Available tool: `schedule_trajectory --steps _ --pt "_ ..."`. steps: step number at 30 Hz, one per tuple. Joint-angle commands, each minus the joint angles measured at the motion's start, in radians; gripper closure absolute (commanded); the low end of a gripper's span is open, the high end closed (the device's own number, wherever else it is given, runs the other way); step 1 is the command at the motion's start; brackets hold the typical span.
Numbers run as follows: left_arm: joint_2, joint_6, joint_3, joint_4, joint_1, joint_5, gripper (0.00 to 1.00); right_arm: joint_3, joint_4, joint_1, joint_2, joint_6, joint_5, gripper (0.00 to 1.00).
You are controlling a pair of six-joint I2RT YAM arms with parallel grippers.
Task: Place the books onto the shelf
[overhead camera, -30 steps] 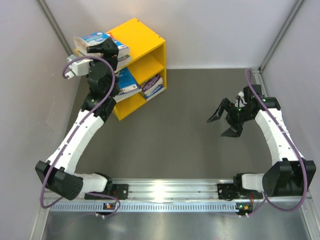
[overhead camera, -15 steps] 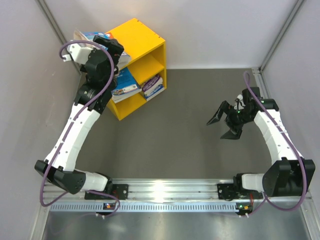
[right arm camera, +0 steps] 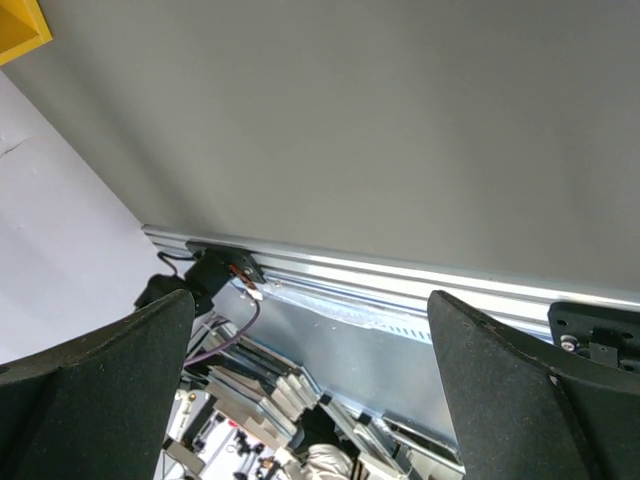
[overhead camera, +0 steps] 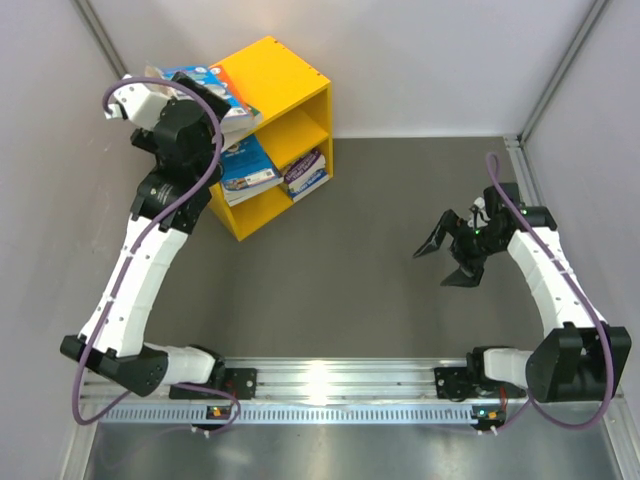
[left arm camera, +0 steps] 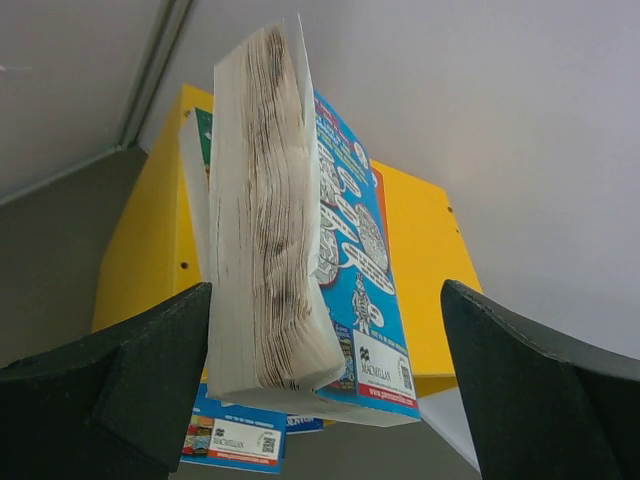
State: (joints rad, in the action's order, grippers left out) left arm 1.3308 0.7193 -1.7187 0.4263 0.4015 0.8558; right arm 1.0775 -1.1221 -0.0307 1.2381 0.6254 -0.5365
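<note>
Left gripper [overhead camera: 213, 103], overhead view: it is hanging at the top of the yellow shelf [overhead camera: 285, 75], at the stack of books [overhead camera: 205, 78] lying there; its jaws are hidden by the wrist here. More books [overhead camera: 250, 165] are lying in the shelf's open front and poking out past its edge; which compartment is holding them cannot be told. The right gripper [overhead camera: 433, 268] is hovering over the grey bench [overhead camera: 330, 280], well apart from the shelf, jaws spread wide and carrying nothing.

Left wrist view: the left gripper [left arm camera: 325, 288] is standing wide open around a thick blue-covered book [left arm camera: 350, 260] that is resting tilted on the shelf [left arm camera: 420, 250] top. The left finger [left arm camera: 130, 370] is sitting just beside the page edge; the right finger [left arm camera: 540, 380] is standing clear of the cover, so the book is not being clamped. A further blue book [left arm camera: 235, 440] is showing below.

Right wrist view: the right gripper [right arm camera: 310, 295] is gaping empty above the bench [right arm camera: 350, 120], looking toward the aluminium rail [right arm camera: 400, 280]. A corner of the shelf [right arm camera: 18, 20] is showing at the top left.
</note>
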Motion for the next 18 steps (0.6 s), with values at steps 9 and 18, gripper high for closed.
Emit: schedule_trajectory --steps 9,18 --pt "0.03 -0.271 -0.134 0.021 -0.004 0.003 0.01 -0.008 0.036 -0.012 -0.04 0.022 0.001 0.0" --pt "-0.1 -0.311 -0.045 -0.028 -0.004 -0.039 0.01 0.065 0.1 -0.021 -0.088 0.042 -0.051 0.0"
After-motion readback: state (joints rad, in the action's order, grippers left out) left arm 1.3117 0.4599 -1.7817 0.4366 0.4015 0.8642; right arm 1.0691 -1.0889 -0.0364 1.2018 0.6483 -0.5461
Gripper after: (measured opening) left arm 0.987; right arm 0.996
